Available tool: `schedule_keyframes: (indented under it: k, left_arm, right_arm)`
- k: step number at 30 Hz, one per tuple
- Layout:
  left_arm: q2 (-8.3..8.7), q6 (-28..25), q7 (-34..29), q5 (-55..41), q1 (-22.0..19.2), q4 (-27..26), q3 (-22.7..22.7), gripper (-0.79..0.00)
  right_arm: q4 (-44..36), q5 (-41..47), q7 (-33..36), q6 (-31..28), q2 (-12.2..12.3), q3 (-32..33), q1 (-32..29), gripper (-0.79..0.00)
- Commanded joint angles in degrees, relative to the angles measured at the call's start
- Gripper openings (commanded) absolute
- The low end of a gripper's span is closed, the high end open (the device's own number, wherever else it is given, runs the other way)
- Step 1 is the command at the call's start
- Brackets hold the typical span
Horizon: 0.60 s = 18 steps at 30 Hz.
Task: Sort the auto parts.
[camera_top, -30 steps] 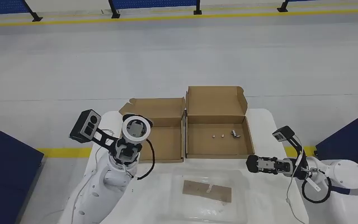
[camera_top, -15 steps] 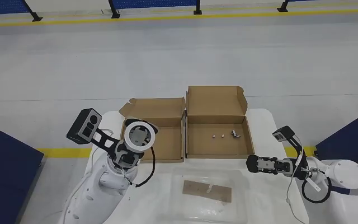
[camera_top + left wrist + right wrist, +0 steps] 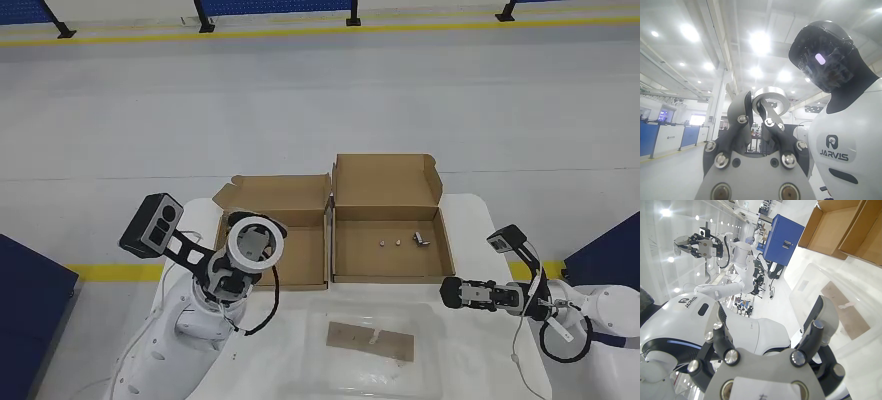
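Gripping a silver metal ring (image 3: pixel 772 91) aloft in my left claw (image 3: pixel 754 104), right claw (image 3: pixel 448 293) spread, I reckon it next needs lowering into the left brown cardboard box (image 3: pixel 300 258).

left box (image 3: pixel 305 252) open-topped | back flap (image 3: pixel 278 187) raised | clear tray (image 3: pixel 310 360) in front

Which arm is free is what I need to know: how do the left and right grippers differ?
The left gripper is shut on a metal ring; the right gripper has its fingers open and holds nothing. The left gripper points up, raised near the left cardboard box; the right gripper lies level, held well above the table beside the clear tray. Both have the same two-finger build.
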Motion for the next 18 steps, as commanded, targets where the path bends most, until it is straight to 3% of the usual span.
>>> schedule_keyframes:
  k: [1,10,18]
  left_arm:
    - [-0.24,2.5,-1.5,-1.3,-0.2,-1.2,0.1,-0.785]
    - [-1.23,6.9,-6.4,-3.7,-1.6,-4.9,0.1,-0.785]
    - [-2.06,6.6,-8.1,-5.5,-2.0,-5.8,-0.4,-0.785]
  right_arm:
    - [0.0,0.0,0.0,0.0,0.0,0.0,0.0,0.000]
    - [0.0,0.0,0.0,0.0,0.0,0.0,0.0,0.000]
    - [0.0,0.0,0.0,0.0,0.0,0.0,0.0,0.000]
